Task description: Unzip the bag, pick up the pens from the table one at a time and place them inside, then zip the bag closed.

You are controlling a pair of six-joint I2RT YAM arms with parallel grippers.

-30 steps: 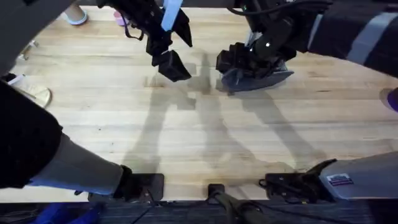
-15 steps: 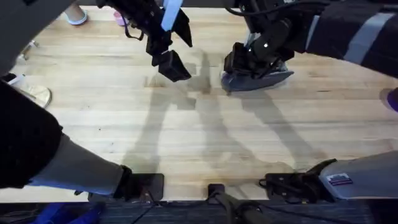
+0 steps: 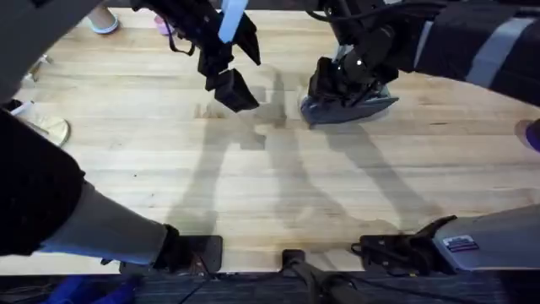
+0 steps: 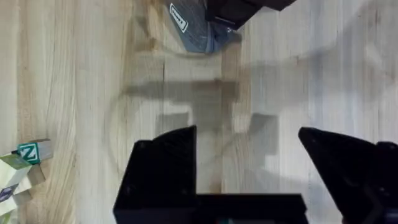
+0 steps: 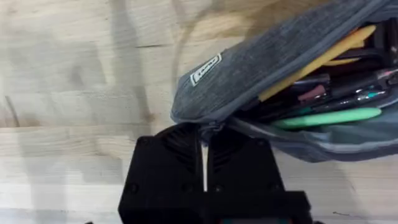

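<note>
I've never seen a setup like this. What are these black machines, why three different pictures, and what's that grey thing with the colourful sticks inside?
These are two robot arms at a wooden table. One picture looks down from above; the other two come from small cameras on each arm's wrist. The grey thing is a fabric pencil bag, lying open, with a yellow pen and other pens inside. The right claw is shut at the bag's end, where the zipper is. The left claw hangs open over bare wood, holding nothing. Lettered blocks sit off to one side.
</note>
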